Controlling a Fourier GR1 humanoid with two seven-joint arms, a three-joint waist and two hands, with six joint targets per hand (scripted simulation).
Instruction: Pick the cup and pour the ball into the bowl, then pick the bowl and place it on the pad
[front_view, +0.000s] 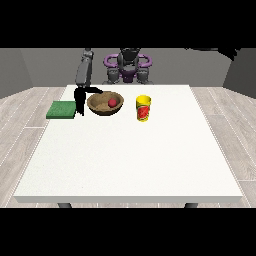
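A pale wood-plank floor and grey walls surround the large white surface (128, 155), with the robot small at its far edge. Going from the left, the green pad (62, 110) lies flat near the surface's left rim. Just beside it, the hand at the view's left (80, 98) hangs at the wooden bowl's (104, 104) near-left rim, one finger reaching over that rim; whether it has closed on the bowl I cannot tell. The red ball (112, 102) already sits inside the bowl, so the pour looks done. Right of the bowl, apart from it, the yellow cup (143, 108) stands upright. The other hand shows partly at the view's top right edge. Lifted by one rim, the bowl could tilt and spill the ball, or catch the pad's edge.
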